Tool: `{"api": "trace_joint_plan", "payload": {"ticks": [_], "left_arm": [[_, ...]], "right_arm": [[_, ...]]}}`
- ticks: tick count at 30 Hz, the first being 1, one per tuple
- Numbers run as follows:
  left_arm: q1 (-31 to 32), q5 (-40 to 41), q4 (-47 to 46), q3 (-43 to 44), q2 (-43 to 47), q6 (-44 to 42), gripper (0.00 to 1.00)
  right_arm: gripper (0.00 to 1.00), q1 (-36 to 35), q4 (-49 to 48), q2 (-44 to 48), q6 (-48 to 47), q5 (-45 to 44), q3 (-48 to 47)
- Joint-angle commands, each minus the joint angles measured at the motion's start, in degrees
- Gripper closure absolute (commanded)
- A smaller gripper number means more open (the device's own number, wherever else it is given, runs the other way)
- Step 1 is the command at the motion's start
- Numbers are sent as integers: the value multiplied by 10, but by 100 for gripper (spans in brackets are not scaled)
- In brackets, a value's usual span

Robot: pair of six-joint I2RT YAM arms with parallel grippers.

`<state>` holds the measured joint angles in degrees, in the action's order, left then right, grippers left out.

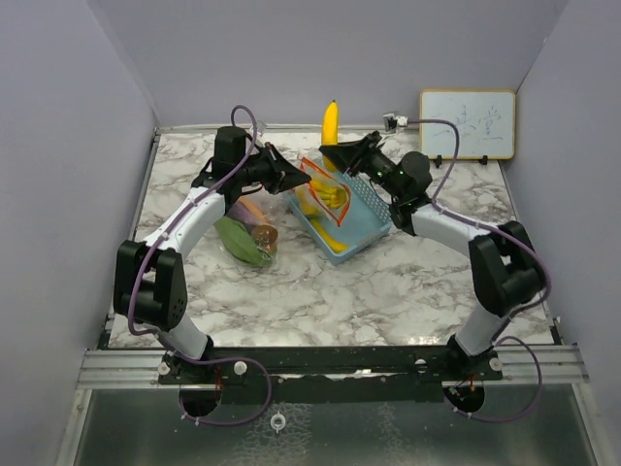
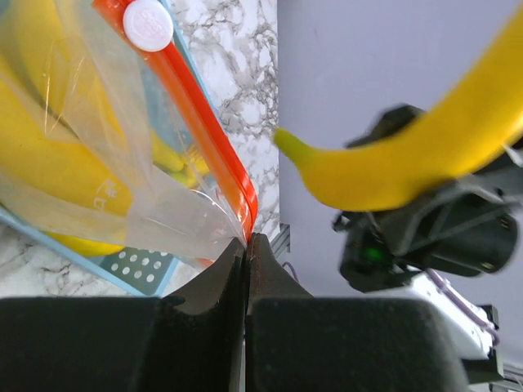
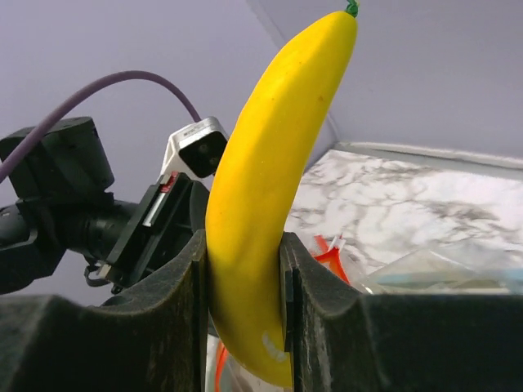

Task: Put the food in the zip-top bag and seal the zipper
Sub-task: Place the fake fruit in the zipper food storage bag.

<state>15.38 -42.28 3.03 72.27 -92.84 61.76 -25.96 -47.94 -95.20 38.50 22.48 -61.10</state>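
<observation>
Yellow banana point(image 3: 270, 163) stands clamped upright in the right gripper point(image 3: 243, 273), above the zip-top bag point(image 2: 122, 196). The left gripper point(image 2: 248, 253) pinches its orange zipper point(image 2: 196, 106) edge. Some yellow pieces seem bagged; the green vegetable point(image 1: 243, 243) and carrot point(image 1: 252, 210) wait beside the blue basket point(image 1: 374, 221), and the zipper is unsealed.

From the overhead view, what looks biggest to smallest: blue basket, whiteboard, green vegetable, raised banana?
1. The blue basket and the whiteboard look about alike; I won't rank them.
2. The green vegetable.
3. The raised banana, smallest.
</observation>
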Motion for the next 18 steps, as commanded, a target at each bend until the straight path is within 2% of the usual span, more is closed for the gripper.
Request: {"api": "trace_joint_plan", "payload": {"ticks": [1,3,6,11,18], "left_arm": [[1,14,-23,-17,37,24,100],[1,18,-27,-22,41,29,100],[0,24,-28,-24,42,31,100],[0,22,-39,-23,34,43,100],[0,13,-60,-18,24,60,100]], "right_arm": [[97,-2,-256,-99,217,39,12],[98,-2,-309,-125,253,48,14],[97,-2,-335,-137,270,51,28],[98,-2,-317,-146,251,61,25],[98,-4,-303,-217,240,87,-14]]}}
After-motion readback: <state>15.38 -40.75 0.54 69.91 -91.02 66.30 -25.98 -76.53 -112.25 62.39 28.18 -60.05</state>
